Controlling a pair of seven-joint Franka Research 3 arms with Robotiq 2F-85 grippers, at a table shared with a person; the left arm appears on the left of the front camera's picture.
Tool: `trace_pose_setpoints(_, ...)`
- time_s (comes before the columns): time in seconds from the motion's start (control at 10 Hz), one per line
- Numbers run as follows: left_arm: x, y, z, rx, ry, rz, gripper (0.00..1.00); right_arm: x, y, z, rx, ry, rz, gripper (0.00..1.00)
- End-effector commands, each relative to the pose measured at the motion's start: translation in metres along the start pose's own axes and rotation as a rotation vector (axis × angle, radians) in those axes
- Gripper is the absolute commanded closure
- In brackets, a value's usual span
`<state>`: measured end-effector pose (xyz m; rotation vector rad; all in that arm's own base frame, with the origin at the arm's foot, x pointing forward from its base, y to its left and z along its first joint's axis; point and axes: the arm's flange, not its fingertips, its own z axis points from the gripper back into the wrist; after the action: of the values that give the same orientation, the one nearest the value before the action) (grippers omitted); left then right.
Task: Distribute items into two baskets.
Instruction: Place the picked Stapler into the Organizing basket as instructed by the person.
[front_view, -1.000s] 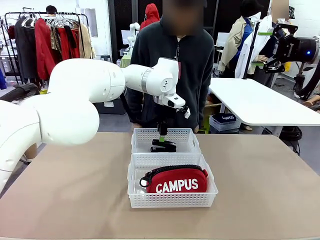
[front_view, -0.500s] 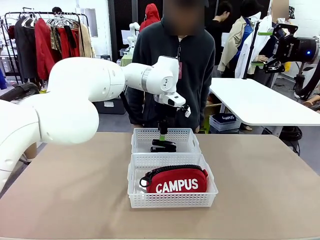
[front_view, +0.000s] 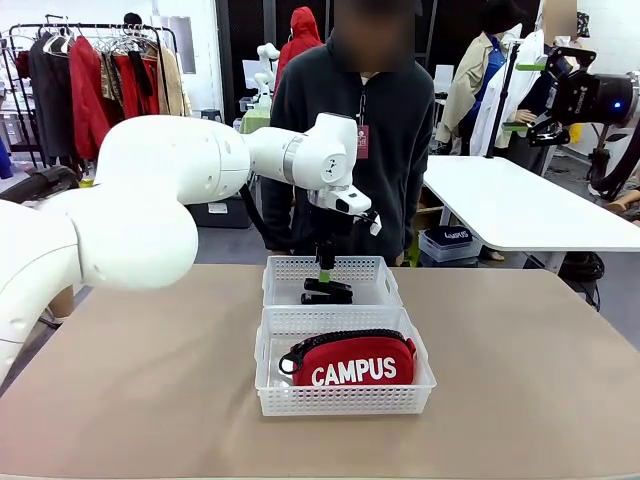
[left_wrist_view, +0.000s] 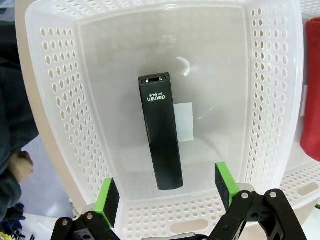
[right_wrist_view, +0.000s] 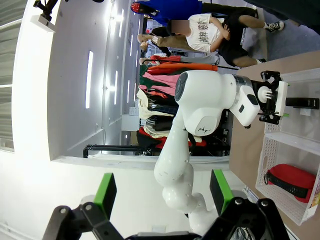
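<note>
Left gripper (left_wrist_view: 165, 192): our fingers (left_wrist_view: 107, 200) are spread wide, nothing between them, hanging just above the far basket (front_view: 283, 270). In the left wrist view the stapler (left_wrist_view: 161, 132) lies flat on the basket floor, partly over the white label (left_wrist_view: 185, 122), apart from both pads and clear of all 4 walls. So the stapler looks released and placed.

Right gripper (right_wrist_view: 162, 192): fingers also spread and empty, held high off to the side, looking back at our left arm and the baskets.

Near basket (front_view: 270, 395) touches the far one along its long side. The red pouch (front_view: 352, 362) sits inside it, lettering facing us, zipper on top. 2 items, 2 baskets, 1 each: we judge the distribution done, with only the retreat left.

Retreat notes:
- Lift straight up along the finger axis first. The pads sit close to the basket's perforated wall, so any sideways move before clearing the rim could hook the lattice and drag the light basket.
- Keep the fingers spread until well above the rim, no re-closing near the stapler.
- Then pull back toward our side, passing over the pouch with margin.
- The person (front_view: 345, 120) stands right behind the far basket, so we avoid swinging forward.

The table (front_view: 140, 400) around the baskets gives room for the exit path.
</note>
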<state>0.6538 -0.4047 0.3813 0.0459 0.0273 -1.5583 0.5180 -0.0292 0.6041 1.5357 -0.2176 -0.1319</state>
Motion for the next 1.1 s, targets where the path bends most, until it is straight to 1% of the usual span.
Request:
trace_pose_setpoints(0.0,-0.001,0.000,0.003,0.004,0.001,0.000,0.00,-0.001,0.002,-0.001,0.001,0.002,0.003,0.00)
trace_pose_setpoints(0.1,0.000,0.000,0.000,0.000,0.000,0.000,0.00,-0.001,0.002,-0.001,0.001,0.002,0.003,0.00)
trace_pose_setpoints(0.3,-0.010,-0.008,0.030,-0.084,-0.091,0.087,0.00,-0.001,0.002,-0.001,0.001,0.002,0.003,0.00)
trace_pose_setpoints(0.4,-0.023,-0.009,0.047,-0.103,-0.127,0.157,0.00,-0.001,0.002,-0.001,0.001,0.002,0.003,0.00)
trace_pose_setpoints(0.5,-0.027,-0.012,0.059,-0.106,-0.165,0.196,0.00,-0.001,0.002,-0.001,0.001,0.002,0.003,0.00)
trace_pose_setpoints(0.6,-0.039,-0.019,0.076,-0.132,-0.190,0.251,0.00,-0.001,0.002,-0.001,0.001,0.002,0.003,0.00)
trace_pose_setpoints(0.8,-0.051,-0.028,0.097,-0.172,-0.265,0.440,0.00,-0.001,0.002,-0.001,0.001,0.002,0.003,0.00)
trace_pose_setpoints(0.9,-0.070,-0.032,0.111,-0.212,-0.289,0.494,0.00,-0.001,0.002,-0.001,0.001,0.002,0.003,0.00)
trace_pose_setpoints(1.0,-0.077,-0.037,0.116,-0.169,-0.290,0.522,0.00,-0.001,0.002,-0.001,0.001,0.002,0.003,0.00)
